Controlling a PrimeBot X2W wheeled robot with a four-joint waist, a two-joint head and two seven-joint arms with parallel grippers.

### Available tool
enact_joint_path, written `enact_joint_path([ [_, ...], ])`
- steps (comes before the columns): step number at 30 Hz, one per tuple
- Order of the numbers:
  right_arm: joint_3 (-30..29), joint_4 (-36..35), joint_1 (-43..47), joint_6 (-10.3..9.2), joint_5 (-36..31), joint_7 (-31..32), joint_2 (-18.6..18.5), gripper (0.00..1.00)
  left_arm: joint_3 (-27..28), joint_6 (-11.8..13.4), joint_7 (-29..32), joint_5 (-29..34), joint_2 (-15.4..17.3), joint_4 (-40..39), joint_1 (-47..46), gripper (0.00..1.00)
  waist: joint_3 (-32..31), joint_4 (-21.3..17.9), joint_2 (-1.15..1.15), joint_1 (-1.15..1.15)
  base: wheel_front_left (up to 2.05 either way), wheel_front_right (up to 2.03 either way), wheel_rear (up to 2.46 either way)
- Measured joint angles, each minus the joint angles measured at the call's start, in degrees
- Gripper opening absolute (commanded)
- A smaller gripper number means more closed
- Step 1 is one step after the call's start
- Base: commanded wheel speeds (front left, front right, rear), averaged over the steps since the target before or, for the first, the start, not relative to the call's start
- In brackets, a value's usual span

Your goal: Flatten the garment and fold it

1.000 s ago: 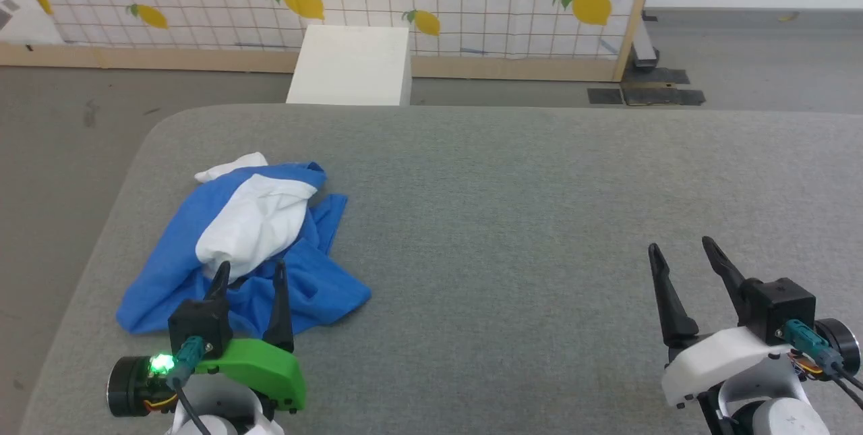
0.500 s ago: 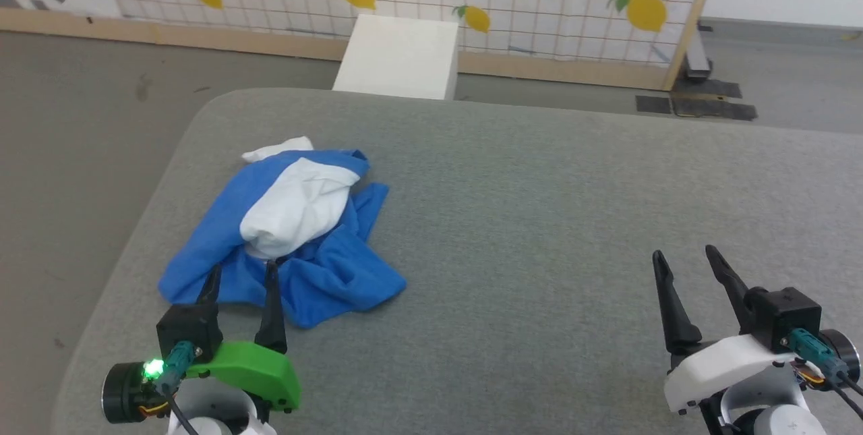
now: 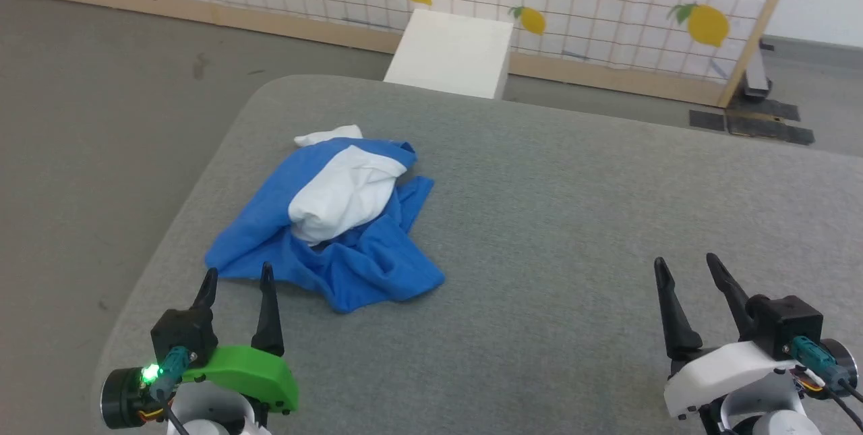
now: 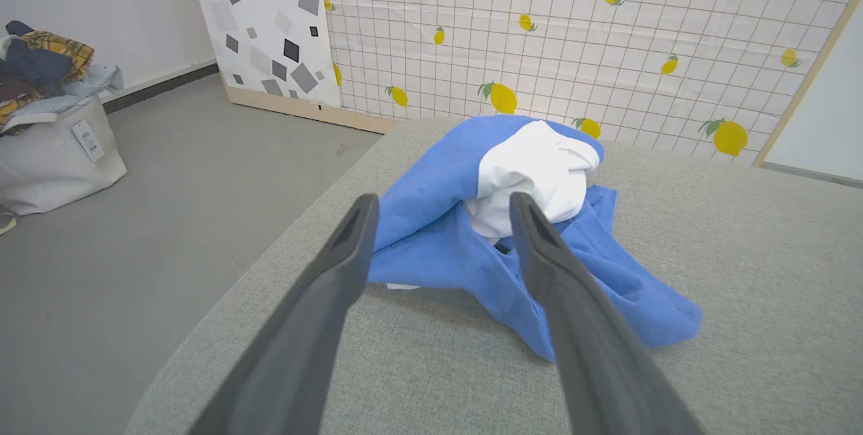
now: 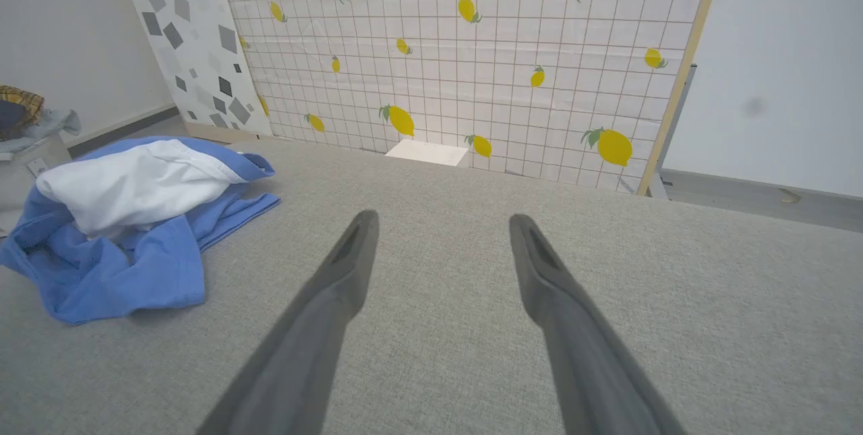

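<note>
Head view: the garment [image 3: 337, 233] lies crumpled on the left of the grey cushion [image 3: 573, 206], just ahead of the left gripper [image 3: 239, 270], which is spread and empty. The right gripper [image 3: 685, 259], also spread, is well apart. Left wrist view: the cloth is likely soft, light and limp, and its near blue edge looks graspable. Right wrist view: the heap lies at that view's left.

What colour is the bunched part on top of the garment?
White, on the blue garment; head view shows it best.
</note>
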Motion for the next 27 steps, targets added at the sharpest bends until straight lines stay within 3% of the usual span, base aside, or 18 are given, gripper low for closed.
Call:
enact_joint_path([
  [27,-0.7,4.0,0.4,0.00,2.5,-3.3,0.0,1.00,0.2,0.5,-3.0,-2.4,0.0,2.8,0.0,1.00,-0.2,9.4,0.00,0.00,0.00,0.00,0.00],
])
